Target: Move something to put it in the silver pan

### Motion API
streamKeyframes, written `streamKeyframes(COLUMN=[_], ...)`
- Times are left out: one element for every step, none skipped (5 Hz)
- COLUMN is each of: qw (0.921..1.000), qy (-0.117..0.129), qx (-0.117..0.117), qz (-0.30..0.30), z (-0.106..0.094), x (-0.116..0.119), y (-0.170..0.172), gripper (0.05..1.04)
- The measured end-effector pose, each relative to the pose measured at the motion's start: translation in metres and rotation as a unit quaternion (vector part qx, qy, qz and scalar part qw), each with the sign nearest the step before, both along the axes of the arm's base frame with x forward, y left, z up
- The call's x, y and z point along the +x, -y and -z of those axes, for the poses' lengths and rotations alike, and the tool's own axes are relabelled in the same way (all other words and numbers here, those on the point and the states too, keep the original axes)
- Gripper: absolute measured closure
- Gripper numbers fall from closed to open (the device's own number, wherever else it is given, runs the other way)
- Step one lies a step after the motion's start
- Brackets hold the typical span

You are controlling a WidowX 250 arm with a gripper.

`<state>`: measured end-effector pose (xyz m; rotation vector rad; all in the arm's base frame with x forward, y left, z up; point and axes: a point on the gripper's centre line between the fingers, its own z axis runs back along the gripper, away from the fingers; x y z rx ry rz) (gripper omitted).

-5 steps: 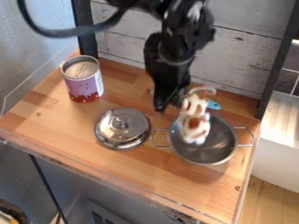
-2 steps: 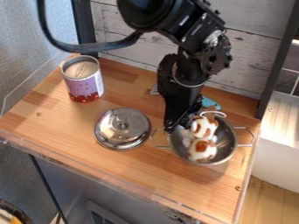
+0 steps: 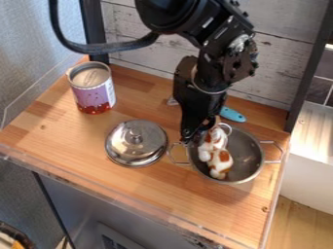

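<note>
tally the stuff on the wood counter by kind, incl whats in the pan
pan: 1
lid: 1
can: 1
toy, in the pan: 1
blue-handled tool: 1
total: 5

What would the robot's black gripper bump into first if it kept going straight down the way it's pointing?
Probably the left side of the silver pan, or the plush toy inside; depth is unclear.

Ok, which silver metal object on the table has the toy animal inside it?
The two-handled pan holds the toy animal; the lid beside it has a knob on top.
</note>
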<state>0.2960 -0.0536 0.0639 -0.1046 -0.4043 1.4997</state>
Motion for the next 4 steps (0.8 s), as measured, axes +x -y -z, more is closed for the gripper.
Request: streamKeyframes(qw=[1.0,0.9998,0.9994,0.9988], qy=[-0.005,0.002,0.027,0.043], qx=[0.005,0.016,0.004,-0.01], qz=[-0.005,-0.01,-0.02,-0.022], z=[-0.001,-0.024,-0.062,-0.085], x=[-0.001,0.005,0.008,0.007], y=[-0.003,-0.006,-0.01,-0.018], gripper=[0.07,0.074,0.081,0.083])
